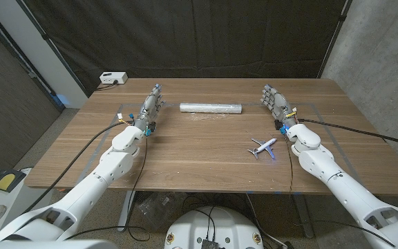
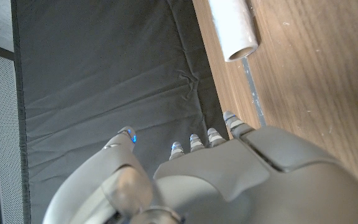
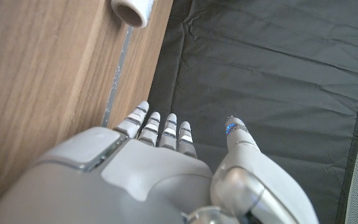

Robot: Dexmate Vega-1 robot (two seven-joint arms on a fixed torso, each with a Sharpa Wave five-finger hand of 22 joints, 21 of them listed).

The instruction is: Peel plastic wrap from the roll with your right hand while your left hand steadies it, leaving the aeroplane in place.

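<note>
The roll (image 1: 211, 107) lies near the table's (image 1: 185, 155) far edge, between both hands. Left hand (image 1: 152, 104) and right hand (image 1: 275, 102) hold nothing, fingers extended. The aeroplane (image 1: 263, 147) sits right of centre, toward the near edge.

The head view looks down from above over the whole wooden table (image 1: 185, 149). Each wrist view sits close behind its own hand, facing the far table edge and black curtain (image 2: 104, 68) (both catch an end of the plastic wrap roll (image 1: 211, 108)).

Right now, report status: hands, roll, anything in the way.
Left hand open, right hand open, both off the roll. Plastic wrap roll lies between them, untouched. Aeroplane sits nearer, by the right arm, not between either hand and the roll.
</note>
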